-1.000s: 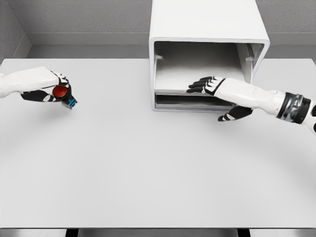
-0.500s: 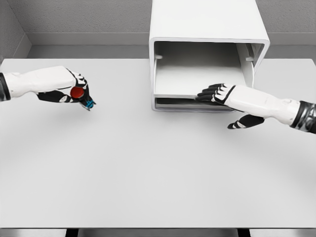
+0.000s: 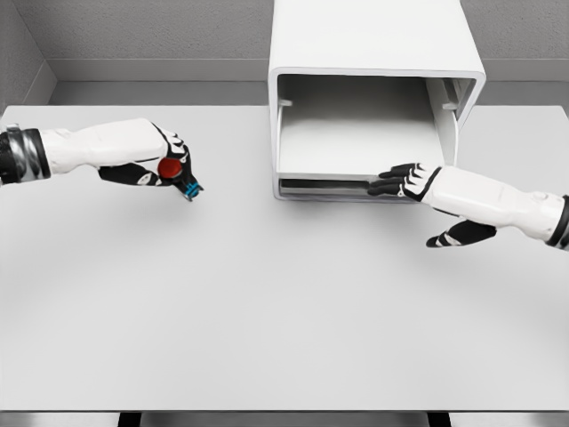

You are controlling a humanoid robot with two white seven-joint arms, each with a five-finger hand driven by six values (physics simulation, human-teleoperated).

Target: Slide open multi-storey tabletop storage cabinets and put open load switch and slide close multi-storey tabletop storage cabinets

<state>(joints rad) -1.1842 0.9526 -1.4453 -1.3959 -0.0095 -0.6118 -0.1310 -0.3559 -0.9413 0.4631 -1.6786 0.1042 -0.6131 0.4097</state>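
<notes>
A white tabletop storage cabinet (image 3: 373, 40) stands at the back of the table, its front open and an upper shelf tray (image 3: 356, 142) showing inside. My left hand (image 3: 164, 169) is shut on the load switch (image 3: 175, 173), a small part with a red knob and a blue base, held above the table left of the cabinet. My right hand (image 3: 404, 182) rests with fingers stretched flat at the front lip of the tray, thumb hanging below. It holds nothing.
The white table (image 3: 284, 302) spreads wide in front of the cabinet. A grey wall runs behind it. A lower drawer slot (image 3: 324, 188) shows as a dark gap under the tray.
My left hand has carried the load switch rightward toward the cabinet. My right hand has drawn back and to the right, out of the cabinet's interior to the tray's front edge.
</notes>
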